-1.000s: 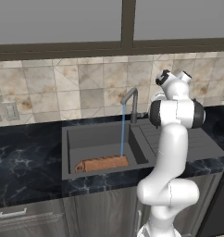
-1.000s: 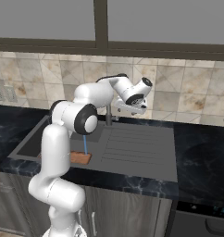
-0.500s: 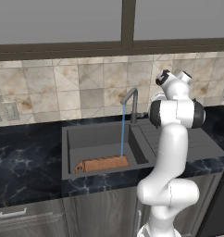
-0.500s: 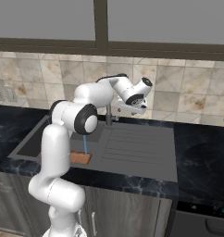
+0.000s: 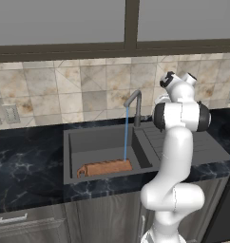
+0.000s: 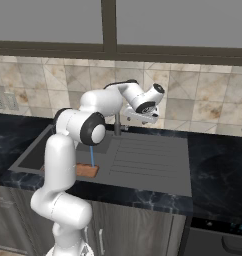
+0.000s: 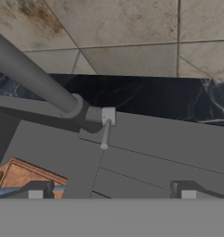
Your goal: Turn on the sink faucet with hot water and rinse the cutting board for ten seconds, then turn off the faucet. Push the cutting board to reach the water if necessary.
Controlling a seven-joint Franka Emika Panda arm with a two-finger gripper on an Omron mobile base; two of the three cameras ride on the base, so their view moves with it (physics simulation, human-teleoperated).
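From the left base view, a black marble worktop (image 5: 26, 166) runs under a tiled wall (image 5: 79, 90) and a window with a dark frame. The sink (image 5: 100, 137) is set into it, with a ribbed drainboard (image 5: 207, 142) to the right. The sink faucet (image 5: 135, 105) stands at the back between basin and drainboard, its spout bent over the basin. The water (image 5: 126, 135) falls as a thin blue stream onto the right end of the cutting board (image 5: 106, 167), which lies flat along the basin's front wall, loop handle to the left. Most of the basin floor behind the board is bare. The white arm rises in front of the drainboard.

From the right base view, the gripper (image 6: 141, 118) hangs just above the drainboard's back edge, beside the faucet base. The drainboard and the worktop to the right lie open.

In the hand view, the fingertips (image 7: 36, 190) stand wide apart with nothing between them. The small lever (image 7: 105, 134) sticks out from the faucet base ahead of them, apart from both tips. A corner of the board shows by the left tip.
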